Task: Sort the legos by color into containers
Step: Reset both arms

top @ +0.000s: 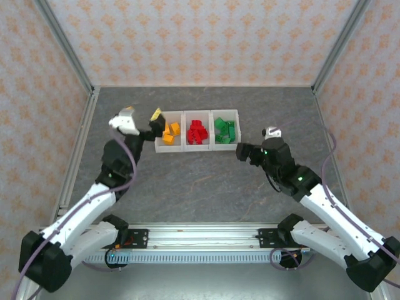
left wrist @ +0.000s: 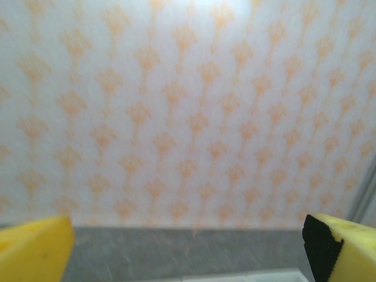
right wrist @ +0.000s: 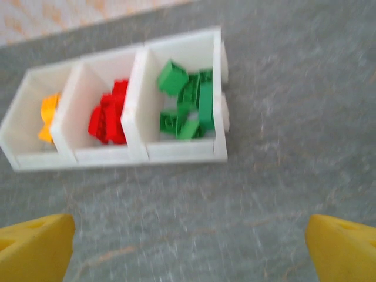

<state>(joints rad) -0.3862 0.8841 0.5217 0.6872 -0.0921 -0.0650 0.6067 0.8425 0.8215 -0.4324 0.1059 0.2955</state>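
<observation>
Yellow-tipped left claw [left wrist: 188,249] and right claw [right wrist: 188,247] gape wide, empty; orange legos [right wrist: 48,114] half hidden inside containers [right wrist: 176,151].

We log this as a lab robot cell: a mottled grey tabletop [top: 206,187] boxed in by white wall panels with orange print [top: 206,37], bare aluminium corner posts [top: 67,50], and a silver mounting rail [top: 200,236] carrying two white-and-black robot arms [top: 94,200].
</observation>
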